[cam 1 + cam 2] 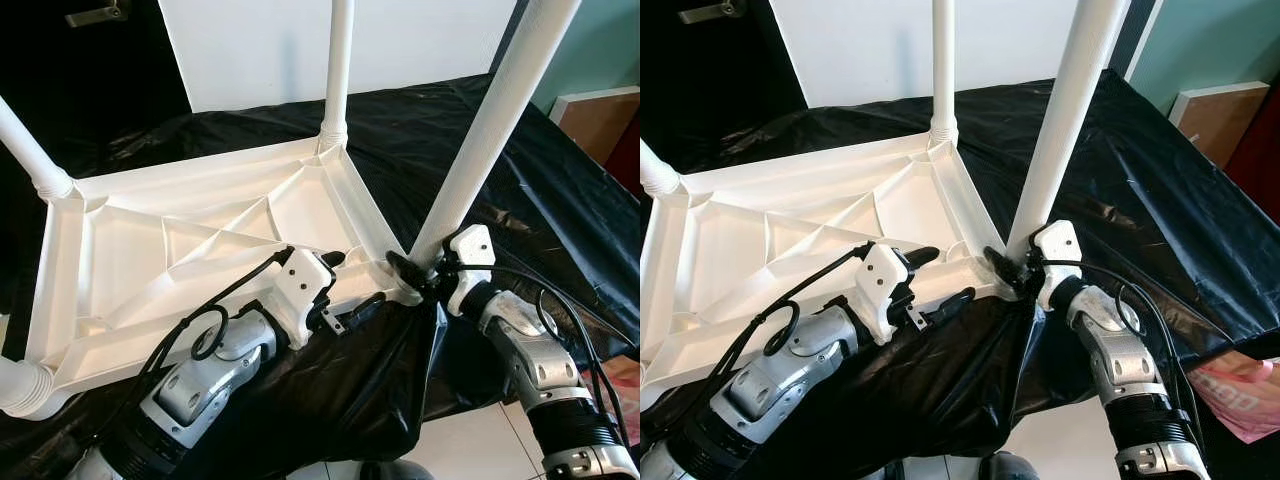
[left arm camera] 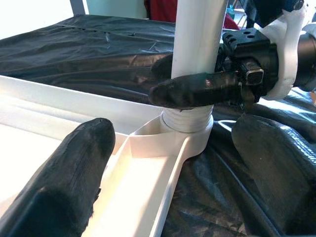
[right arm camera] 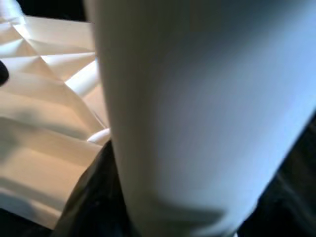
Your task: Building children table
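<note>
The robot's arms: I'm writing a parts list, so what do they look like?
Both are jointed silver metal with ribbed black sleeves and looping black cables. The left pincer and right pincer each have a white plastic housing and two long black fingers.

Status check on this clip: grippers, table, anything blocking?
Right gripper shut on near-right leg at its socket. Left gripper open over tabletop rim. Tabletop upside down on black sheet. Nothing blocking.
</note>
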Robot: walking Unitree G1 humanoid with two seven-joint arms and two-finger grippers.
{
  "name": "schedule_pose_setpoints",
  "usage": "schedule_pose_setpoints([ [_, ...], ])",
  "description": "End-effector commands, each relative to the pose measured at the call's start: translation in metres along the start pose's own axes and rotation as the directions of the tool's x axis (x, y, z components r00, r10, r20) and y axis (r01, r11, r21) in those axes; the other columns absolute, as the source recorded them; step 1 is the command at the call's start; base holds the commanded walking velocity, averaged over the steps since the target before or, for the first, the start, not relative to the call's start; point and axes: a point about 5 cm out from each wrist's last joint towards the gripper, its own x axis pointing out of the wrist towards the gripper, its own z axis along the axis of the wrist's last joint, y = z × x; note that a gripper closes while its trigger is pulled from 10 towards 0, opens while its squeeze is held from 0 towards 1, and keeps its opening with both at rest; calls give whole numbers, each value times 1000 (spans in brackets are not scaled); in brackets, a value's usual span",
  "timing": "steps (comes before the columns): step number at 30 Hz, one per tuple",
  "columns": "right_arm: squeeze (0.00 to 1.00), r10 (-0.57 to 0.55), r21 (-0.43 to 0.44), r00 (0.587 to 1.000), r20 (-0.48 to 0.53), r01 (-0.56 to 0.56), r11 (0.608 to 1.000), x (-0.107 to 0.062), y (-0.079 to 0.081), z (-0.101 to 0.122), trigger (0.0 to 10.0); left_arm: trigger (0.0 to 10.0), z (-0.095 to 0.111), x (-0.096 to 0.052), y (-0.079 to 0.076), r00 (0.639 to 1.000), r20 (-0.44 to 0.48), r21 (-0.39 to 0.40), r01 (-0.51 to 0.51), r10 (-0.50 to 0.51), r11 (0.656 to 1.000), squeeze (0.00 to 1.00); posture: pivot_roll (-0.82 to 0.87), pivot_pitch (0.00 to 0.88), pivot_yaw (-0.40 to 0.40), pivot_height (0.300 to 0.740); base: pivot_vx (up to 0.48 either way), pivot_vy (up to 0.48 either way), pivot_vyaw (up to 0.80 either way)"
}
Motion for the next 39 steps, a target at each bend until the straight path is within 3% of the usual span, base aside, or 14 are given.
schedule_pose_setpoints([
  [1,0,-1,-16,1000,-27,1,1000,-4,-3,-5,0,10000,-1,-2,-10,973,-7,6,232,-232,973,0,-20,109,-10,740,0,0,0],
  [9,0,-41,0,998,-50,41,999,-13,-8,-15,0,10000,-1,-4,-10,972,-11,6,234,-234,972,0,-21,113,0,740,0,0,0],
  [10,0,-52,5,997,-50,52,999,-13,-9,-16,3451,10000,-1,-4,-10,972,-11,6,236,-236,972,0,-21,112,1,740,0,0,0],
  [11,0,-52,5,997,-50,52,999,-13,-9,-16,3451,10000,-1,-4,-10,972,-11,6,236,-236,972,0,-21,112,1,740,0,0,0],
  [12,0,-66,10,997,-50,67,998,-14,-9,-17,10000,10000,-1,-3,-10,971,-12,6,238,-238,971,0,-22,114,1,740,0,0,0],
  [25,0,-230,37,972,-54,233,972,-11,4,-20,10000,10000,-1,-4,-11,970,-15,5,245,-244,970,0,-22,117,4,740,0,0,0],
  [29,0,-371,76,926,-72,376,923,-7,12,-19,10000,10000,-2,-4,-11,970,-17,7,243,-242,970,0,-19,116,-2,740,0,0,0],
  [35,0,-480,97,872,-95,488,867,-6,17,-20,10000,10000,-2,-4,-11,970,-17,7,243,-242,970,0,-17,115,-4,740,0,0,0],
  [39,0,-634,102,764,-117,644,758,-7,25,-21,10000,10000,-2,-4,-12,971,-17,7,237,-237,972,0,-11,114,-17,740,0,0,0],
])
